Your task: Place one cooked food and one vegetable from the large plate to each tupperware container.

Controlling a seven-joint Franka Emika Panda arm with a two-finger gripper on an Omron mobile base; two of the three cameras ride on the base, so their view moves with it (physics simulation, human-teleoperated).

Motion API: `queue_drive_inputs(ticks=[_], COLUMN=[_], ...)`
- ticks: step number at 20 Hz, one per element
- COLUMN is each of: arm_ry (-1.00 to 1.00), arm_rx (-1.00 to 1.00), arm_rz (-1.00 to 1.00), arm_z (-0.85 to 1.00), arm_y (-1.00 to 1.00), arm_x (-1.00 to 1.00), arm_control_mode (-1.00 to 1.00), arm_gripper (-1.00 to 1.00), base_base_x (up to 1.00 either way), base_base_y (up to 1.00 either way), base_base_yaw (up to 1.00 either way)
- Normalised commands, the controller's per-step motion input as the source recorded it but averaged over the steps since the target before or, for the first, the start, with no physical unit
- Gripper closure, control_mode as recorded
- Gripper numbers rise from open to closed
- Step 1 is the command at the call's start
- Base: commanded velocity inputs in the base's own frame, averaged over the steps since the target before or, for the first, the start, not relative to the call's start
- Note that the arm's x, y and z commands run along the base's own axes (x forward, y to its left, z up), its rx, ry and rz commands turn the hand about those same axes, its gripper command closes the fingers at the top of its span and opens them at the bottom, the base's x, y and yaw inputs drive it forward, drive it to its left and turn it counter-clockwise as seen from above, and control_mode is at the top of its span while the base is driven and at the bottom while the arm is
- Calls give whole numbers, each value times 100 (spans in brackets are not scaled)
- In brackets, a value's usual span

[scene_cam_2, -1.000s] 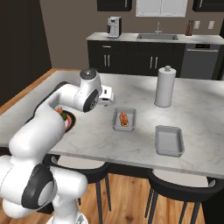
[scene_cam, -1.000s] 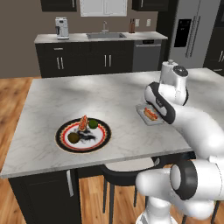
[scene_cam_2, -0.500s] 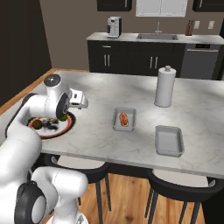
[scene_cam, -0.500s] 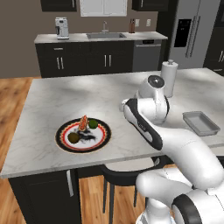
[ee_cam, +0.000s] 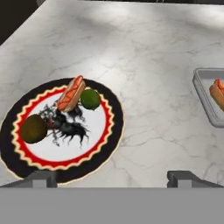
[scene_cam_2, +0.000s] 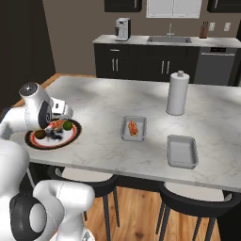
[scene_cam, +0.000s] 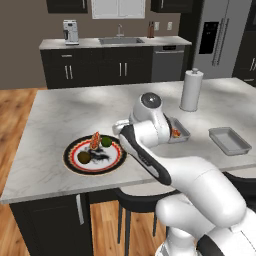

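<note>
The large plate lies on the marble island, with a hot dog, a green round vegetable and a brownish-olive round piece on it. My gripper hovers open and empty above the counter, just off the plate's near edge. From the right base view the gripper hangs over the plate. One tupperware container holds a hot dog; the other container is empty. In the left base view my arm partly hides the filled container.
A white paper-towel roll stands upright at the back of the island behind the two containers. Bar stools sit under the island's near edge. A back counter with a sink and a coffee machine runs along the far wall.
The arm has swung left, away from the container with the hot dog and over to the large plate. The jaws have stayed open and empty.
</note>
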Motion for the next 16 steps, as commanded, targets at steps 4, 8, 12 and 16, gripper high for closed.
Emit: queue_drive_inputs(ticks=[4,8,12,16], arm_ry=[0,0,2,0], arm_rx=[4,8,7,1], arm_rz=[0,0,0,0], arm_z=[0,0,-4,-24], arm_y=[69,69,65,40], arm_x=[-38,-54,-37,-7], arm_control_mode=[-100,-100,-100,-100], arm_gripper=[-100,-100,-100,-100], base_base_x=[0,0,0,0], base_base_y=[0,0,0,0], base_base_yaw=[0,0,0,0])
